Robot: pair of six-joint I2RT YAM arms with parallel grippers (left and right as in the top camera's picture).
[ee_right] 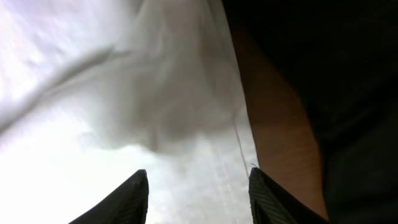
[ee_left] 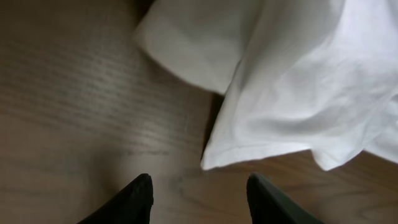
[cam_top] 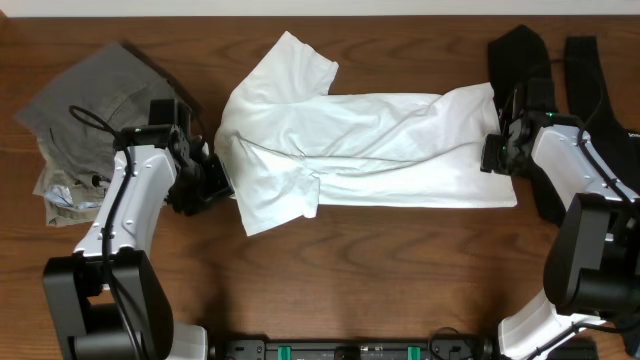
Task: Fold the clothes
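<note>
1. The left gripper [ee_left: 199, 200] is open. Its two dark fingers stand apart, and only bare wood shows between them in the left wrist view.
2. Just ahead of those fingers lies a loose edge of the white T-shirt [cam_top: 370, 140], with a sleeve cuff further up. The fingers are near the cloth but do not touch it.
3. From overhead, this gripper sits at the shirt's left end, beside the lower sleeve that lies flat on the table [cam_top: 380, 270].
4. The right gripper [ee_right: 199, 198] is also spread open, and white fabric fills the space under and between its fingers. I cannot tell whether the tips touch the cloth.
5. The shirt's stitched hem runs just inside the right-hand finger. Past it is a strip of wood, then dark cloth.
6. Overhead, the right gripper is at the shirt's right end, near the hem's middle.
7. The shirt lies sideways across the middle of the table, rumpled, with one sleeve pointing to the far edge and long creases along the body.
8. A black garment [cam_top: 522, 48] lies at the far right, partly under the right arm.
9. Grey trousers [cam_top: 95, 90] are heaped at the far left, with a paler crumpled cloth [cam_top: 62, 195] showing below them.
</note>
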